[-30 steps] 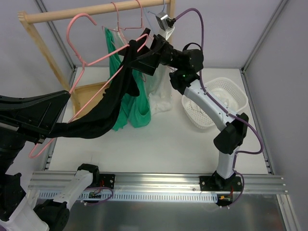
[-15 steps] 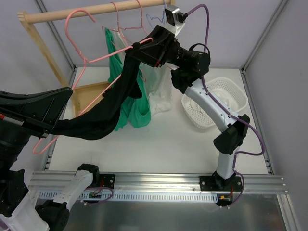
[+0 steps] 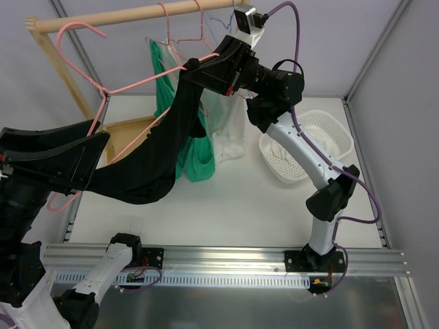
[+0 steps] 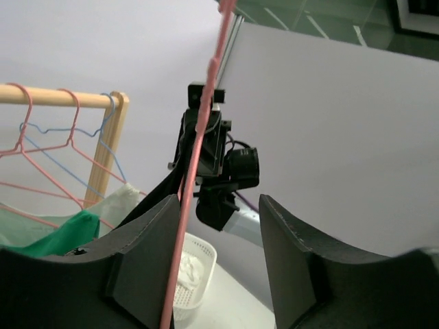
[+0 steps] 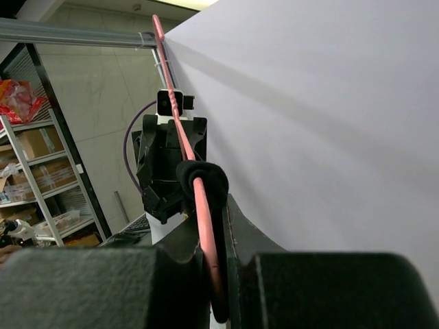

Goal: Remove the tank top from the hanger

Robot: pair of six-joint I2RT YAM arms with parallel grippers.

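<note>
A black tank top [image 3: 154, 168] hangs in a long sag from a pink hanger [image 3: 130, 88] stretched between my two arms above the table. At the hanger's right end my right gripper [image 3: 191, 68] is shut on the pink bar and the black strap; in the right wrist view [image 5: 212, 229] the strap [image 5: 204, 179] loops round the bar [image 5: 184, 144] just above the fingers. My left gripper [image 3: 96, 142] is at the hanger's left end. In the left wrist view [image 4: 219, 205] it is open, with the pink bar [image 4: 195, 164] running through the gap close to its left finger [image 4: 147, 253].
A wooden rack [image 3: 137, 15] stands at the back with more pink and blue wire hangers. A green garment [image 3: 194, 156] and a white one [image 3: 230, 133] hang from it. A white basket [image 3: 312, 140] with white cloth sits to the right.
My right gripper has shut on the hanger bar and strap. My left gripper has opened off the hanger. The hanger's hook end has swung to the left.
</note>
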